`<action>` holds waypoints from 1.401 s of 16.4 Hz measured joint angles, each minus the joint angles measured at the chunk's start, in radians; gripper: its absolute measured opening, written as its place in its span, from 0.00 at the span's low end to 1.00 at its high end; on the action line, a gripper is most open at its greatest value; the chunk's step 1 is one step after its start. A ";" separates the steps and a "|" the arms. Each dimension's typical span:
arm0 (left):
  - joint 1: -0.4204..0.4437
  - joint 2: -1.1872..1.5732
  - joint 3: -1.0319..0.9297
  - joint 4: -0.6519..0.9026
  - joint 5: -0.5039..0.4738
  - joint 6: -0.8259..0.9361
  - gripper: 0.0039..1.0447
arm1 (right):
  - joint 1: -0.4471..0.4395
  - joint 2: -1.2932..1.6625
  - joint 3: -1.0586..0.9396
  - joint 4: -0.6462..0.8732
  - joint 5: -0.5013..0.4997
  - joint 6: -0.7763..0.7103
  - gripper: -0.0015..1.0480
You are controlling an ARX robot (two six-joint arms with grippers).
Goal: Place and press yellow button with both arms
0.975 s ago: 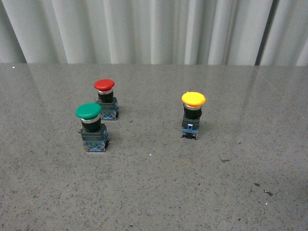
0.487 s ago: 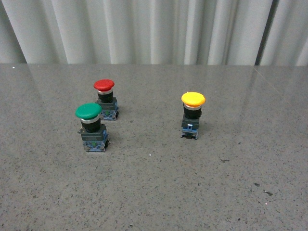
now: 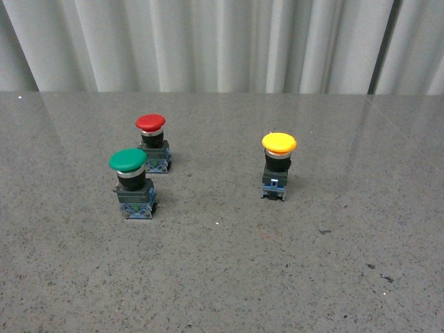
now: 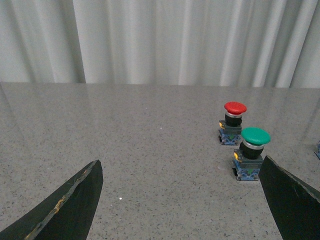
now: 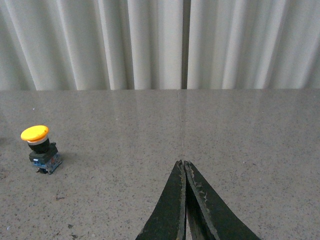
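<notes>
Your yellow button [image 3: 278, 164] stands upright on the speckled grey table [image 3: 229, 277], well apart from the green button [image 3: 131, 182] and red button [image 3: 152, 142] to its left, with open room all around it. Only the wrist views show the claws: the left claw [image 4: 180, 200] spread wide, the right claw [image 5: 186, 200] pinched closed on nothing.

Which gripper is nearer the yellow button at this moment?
Probably the right, though neither is close. The shut right gripper sees the yellow button across bare table. The open left gripper faces the green button and red button instead.
</notes>
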 joint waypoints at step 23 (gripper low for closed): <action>0.000 0.000 0.000 0.000 0.000 0.000 0.94 | 0.000 -0.241 -0.056 -0.178 0.000 -0.002 0.93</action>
